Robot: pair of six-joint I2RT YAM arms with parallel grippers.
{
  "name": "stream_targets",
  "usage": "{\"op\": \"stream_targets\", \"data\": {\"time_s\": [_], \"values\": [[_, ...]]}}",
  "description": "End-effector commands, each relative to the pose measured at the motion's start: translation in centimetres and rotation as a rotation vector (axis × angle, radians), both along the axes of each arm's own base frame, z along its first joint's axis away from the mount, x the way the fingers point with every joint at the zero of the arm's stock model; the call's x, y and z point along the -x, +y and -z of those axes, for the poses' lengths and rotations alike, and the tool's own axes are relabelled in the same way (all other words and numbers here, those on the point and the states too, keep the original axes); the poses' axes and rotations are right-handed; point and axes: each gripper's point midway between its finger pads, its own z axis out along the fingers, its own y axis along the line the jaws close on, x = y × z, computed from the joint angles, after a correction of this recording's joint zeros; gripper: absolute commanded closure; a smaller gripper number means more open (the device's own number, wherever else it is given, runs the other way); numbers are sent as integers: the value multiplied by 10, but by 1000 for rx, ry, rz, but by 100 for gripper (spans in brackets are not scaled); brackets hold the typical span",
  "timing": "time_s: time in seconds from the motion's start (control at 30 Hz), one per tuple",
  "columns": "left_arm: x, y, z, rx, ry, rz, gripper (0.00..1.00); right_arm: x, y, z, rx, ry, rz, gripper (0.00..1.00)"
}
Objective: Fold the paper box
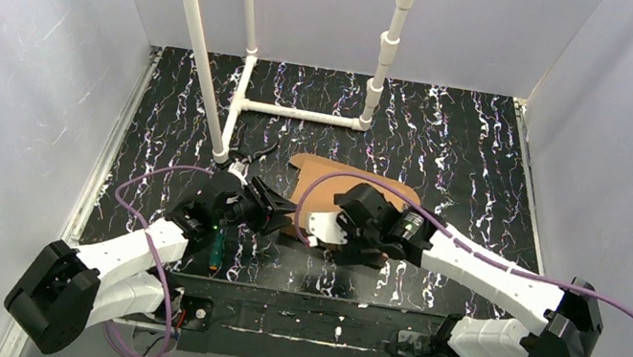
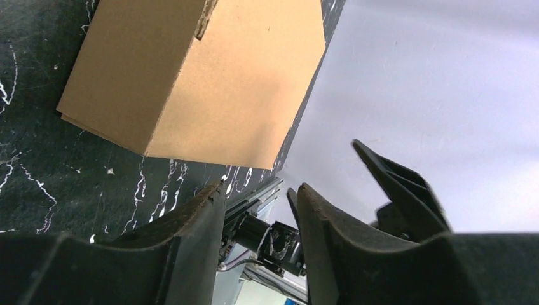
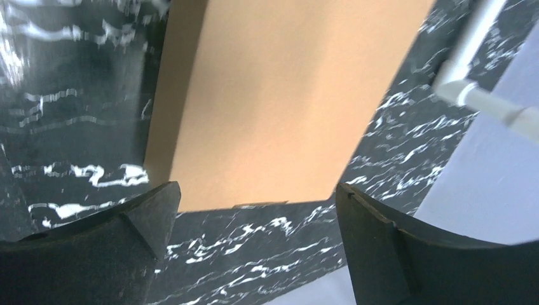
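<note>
The paper box (image 1: 322, 181) is a brown cardboard piece lying on the black marbled table, partly hidden under my right wrist. In the left wrist view the box (image 2: 203, 76) lies at the upper left with a folded side panel in shadow. My left gripper (image 1: 282, 216) is open and empty, just left of the box's near corner and apart from it (image 2: 260, 194). My right gripper (image 1: 337, 235) is wide open and empty at the box's near edge. In the right wrist view the box (image 3: 286, 101) lies just beyond the gripper (image 3: 254, 194), not between the fingers.
A white PVC pipe frame (image 1: 304, 114) stands on the far half of the table and shows in the right wrist view (image 3: 483, 70). A small black object (image 1: 251, 154) lies by the pipe foot. White walls enclose the table (image 1: 454, 143).
</note>
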Motion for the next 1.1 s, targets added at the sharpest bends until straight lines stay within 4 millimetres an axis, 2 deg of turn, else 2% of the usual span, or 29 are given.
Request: {"op": "stream_targets", "data": {"time_s": [0.0, 0.07, 0.1, 0.2, 0.23, 0.27, 0.33, 0.37, 0.43, 0.47, 0.53, 0.57, 0.67, 0.73, 0.87, 1.0, 1.07], "values": [[-9, 1, 2, 0, 22, -44, 59, 0, 40, -44, -112, 6, -6, 0], [-11, -2, -5, -18, -26, -10, 61, 2, 51, -58, -173, 42, 2, 0], [-13, -3, -11, -38, -77, 21, 64, -4, 53, -69, -217, 51, 29, 0], [-7, -9, -16, -89, -165, 134, 76, -44, 37, -99, -456, 152, 199, 0], [-2, -11, -13, -94, -158, 170, 79, -68, 17, -103, -536, 163, 299, 0], [4, -13, -8, -93, -133, 200, 80, -84, 3, -101, -601, 169, 382, 0], [18, -17, 0, -88, -92, 245, 81, -119, -30, -86, -708, 173, 546, 0], [27, -19, 4, -99, -77, 264, 80, -129, -41, -74, -744, 238, 597, 4], [40, -21, 14, -150, -49, 286, 80, -143, -60, -50, -824, 446, 701, 23], [44, -18, 21, -197, -31, 276, 82, -152, -68, -34, -847, 554, 761, 39], [48, -6, 35, -313, 3, 250, 94, -169, -82, -13, -869, 655, 864, 68], [49, 0, 40, -351, 14, 237, 99, -181, -88, -6, -877, 645, 899, 77], [50, 9, 55, -388, 44, 194, 100, -202, -98, 12, -883, 579, 978, 90], [48, 8, 66, -391, 56, 186, 100, -205, -96, 23, -864, 582, 985, 94], [36, -10, 83, -392, 84, 221, 100, -192, -85, 50, -791, 678, 930, 99], [14, -35, 75, -400, 56, 278, 100, -159, -71, 64, -682, 747, 804, 99], [3, -39, 72, -418, 34, 280, 100, -137, -65, 69, -628, 767, 741, 99]]}}
